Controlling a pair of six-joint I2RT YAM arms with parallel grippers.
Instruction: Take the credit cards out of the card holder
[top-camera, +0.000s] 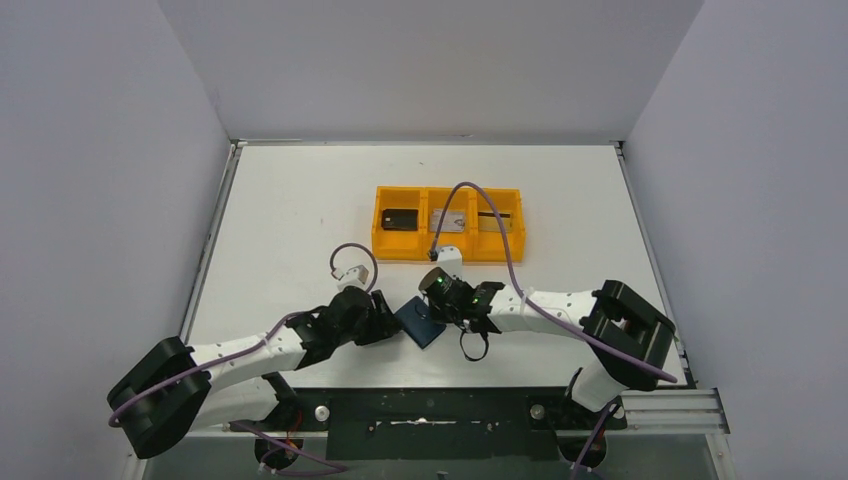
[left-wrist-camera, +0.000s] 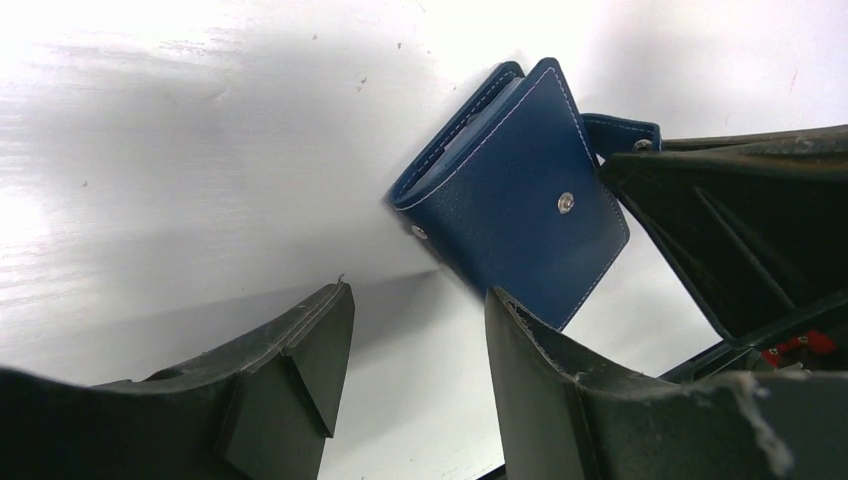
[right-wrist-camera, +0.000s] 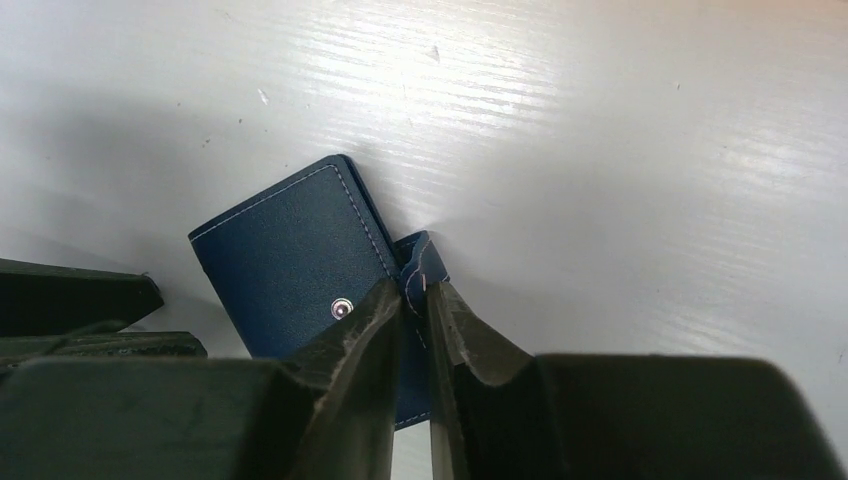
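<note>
Right gripper (right-wrist-camera: 413, 290) fingers, closest to the lens, pinch the closing tab (right-wrist-camera: 420, 255) of the card holder (right-wrist-camera: 285, 265), which lies folded on the table (top-camera: 300, 220) between both arms, near the front edge. Left gripper (left-wrist-camera: 418, 300) stands released just beside it, gripping nothing. With only the tab held, a pull may drag the whole holder instead of opening it. Any credit cards inside are hidden; items in the orange tray (top-camera: 376, 225) are too small to identify.

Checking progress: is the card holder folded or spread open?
Folded: the card holder lies with covers together, closing tab unsnapped, between the right fingers.
</note>
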